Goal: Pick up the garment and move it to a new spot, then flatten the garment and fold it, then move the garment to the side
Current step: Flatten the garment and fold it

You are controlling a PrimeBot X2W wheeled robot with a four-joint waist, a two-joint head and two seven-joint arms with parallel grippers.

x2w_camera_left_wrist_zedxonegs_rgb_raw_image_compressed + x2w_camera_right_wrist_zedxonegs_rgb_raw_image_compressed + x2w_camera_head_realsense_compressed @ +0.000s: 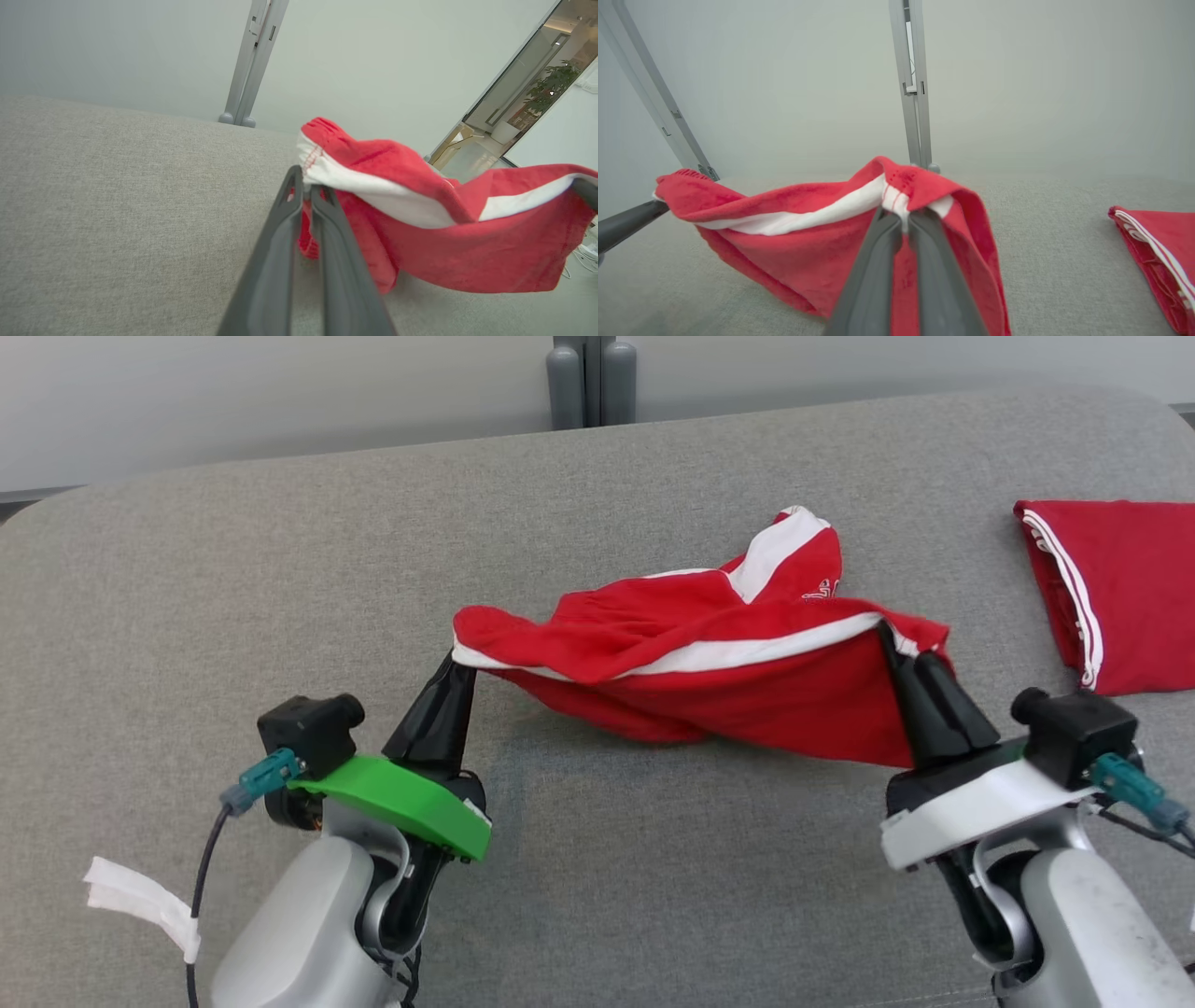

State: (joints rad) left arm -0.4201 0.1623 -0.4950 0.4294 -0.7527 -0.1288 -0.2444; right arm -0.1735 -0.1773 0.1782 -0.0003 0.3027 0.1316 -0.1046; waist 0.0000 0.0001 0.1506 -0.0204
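Note:
The garment (709,653) is red with white stripes and hangs stretched between my two grippers above the grey table (187,616). My left gripper (459,665) is shut on its left edge, pinching the white band (327,175). My right gripper (896,649) is shut on its right edge, at the striped hem (896,200). The cloth sags in the middle, and its far part (784,551) rests bunched on the table. In the left wrist view my own fingers (306,186) meet on the fabric (444,233). In the right wrist view the left gripper's finger (626,224) enters from the left.
A second red garment with white stripes (1111,588) lies folded at the table's right edge, seen too in the right wrist view (1162,252). Grey metal posts (590,378) stand behind the table. White tape (140,901) hangs by my left arm.

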